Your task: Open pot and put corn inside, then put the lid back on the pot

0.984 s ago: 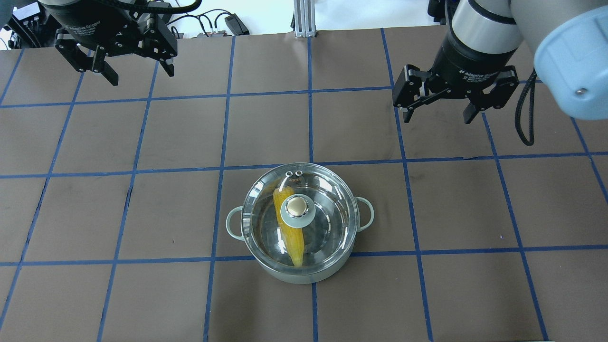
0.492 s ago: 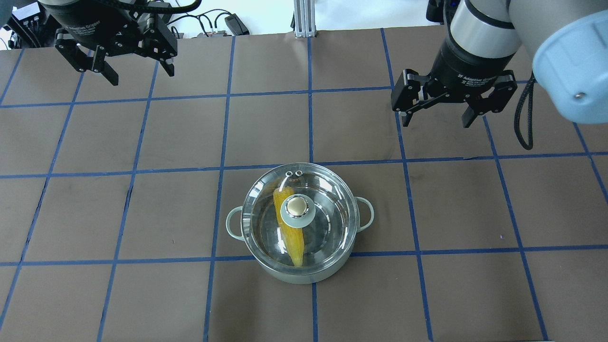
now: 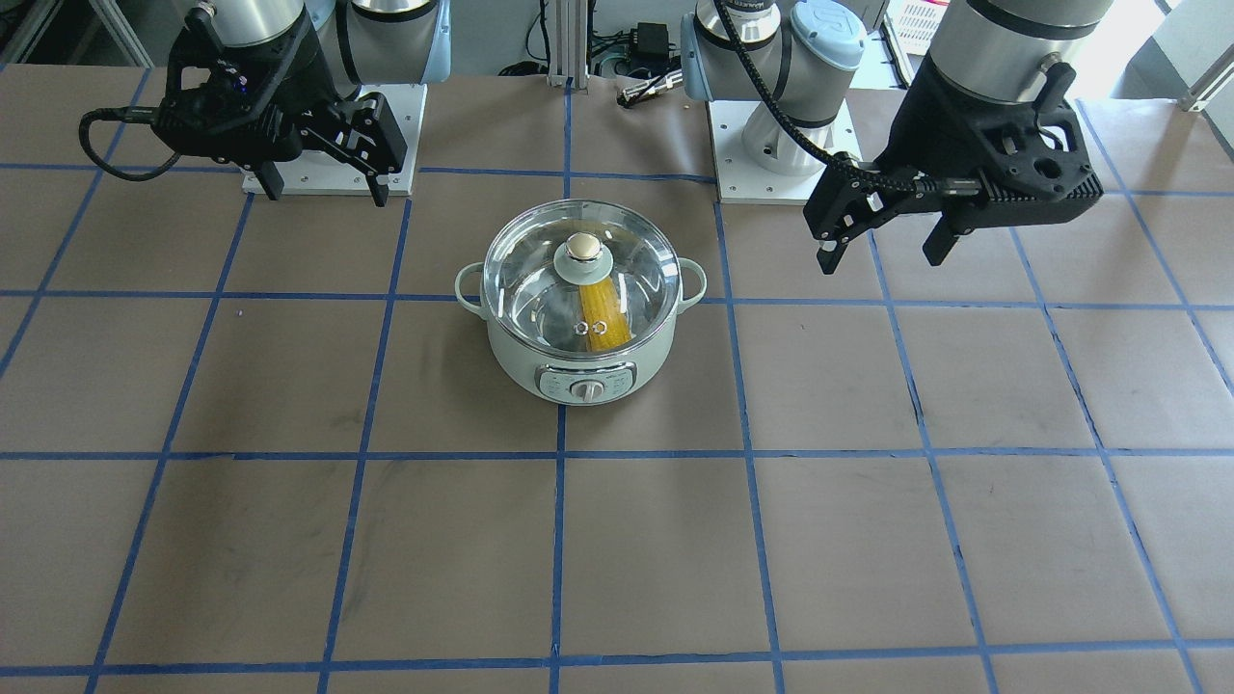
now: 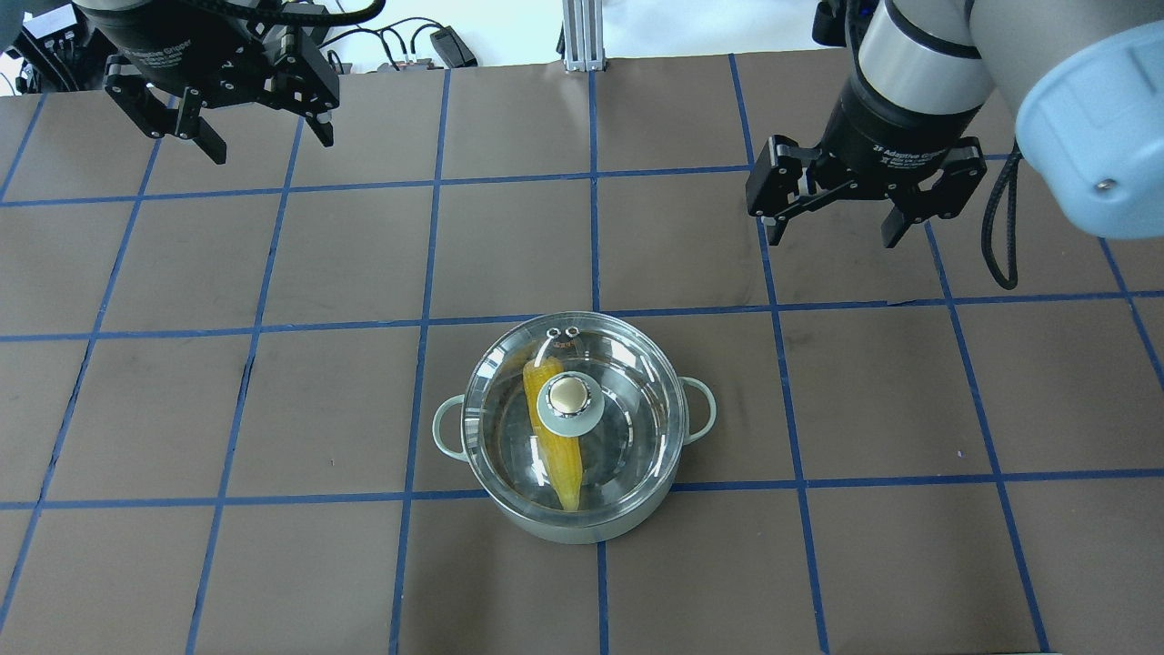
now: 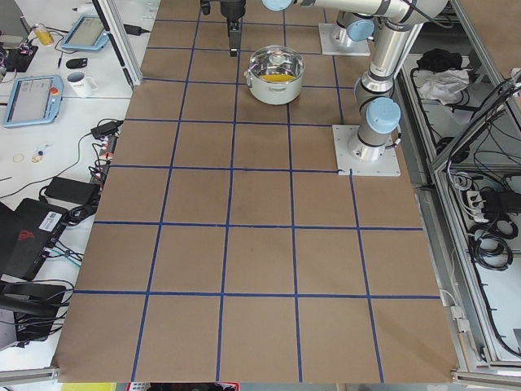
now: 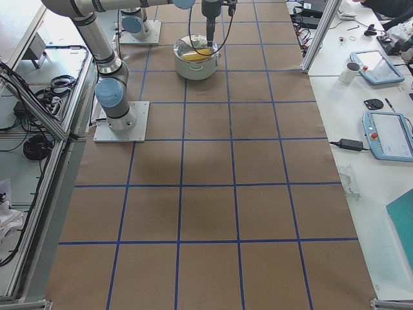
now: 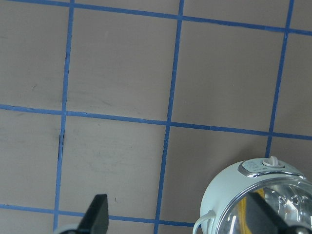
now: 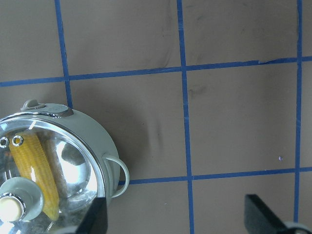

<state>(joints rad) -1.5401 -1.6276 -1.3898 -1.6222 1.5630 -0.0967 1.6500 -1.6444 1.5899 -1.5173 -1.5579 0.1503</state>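
The mint-green pot (image 4: 447, 428) stands near the table's middle, dial facing away from the robot (image 3: 586, 389). The glass lid (image 4: 627, 391) sits on it, knob up. The yellow corn (image 4: 556, 455) lies inside, seen through the glass, also in the front view (image 3: 607, 318) and the right wrist view (image 8: 34, 163). My left gripper (image 4: 271, 146) is open and empty, high at the far left. My right gripper (image 4: 832, 238) is open and empty, far right of the pot. The left wrist view shows the pot (image 7: 226, 195) at its bottom right.
The table is covered in brown sheets with a blue tape grid (image 4: 593, 255). The two arm base plates (image 3: 781, 164) stand behind the pot in the front view. Cables and an aluminium post (image 4: 582, 36) lie past the far edge.
My right gripper has barely moved, still open. The left gripper, pot, lid and corn have not moved.
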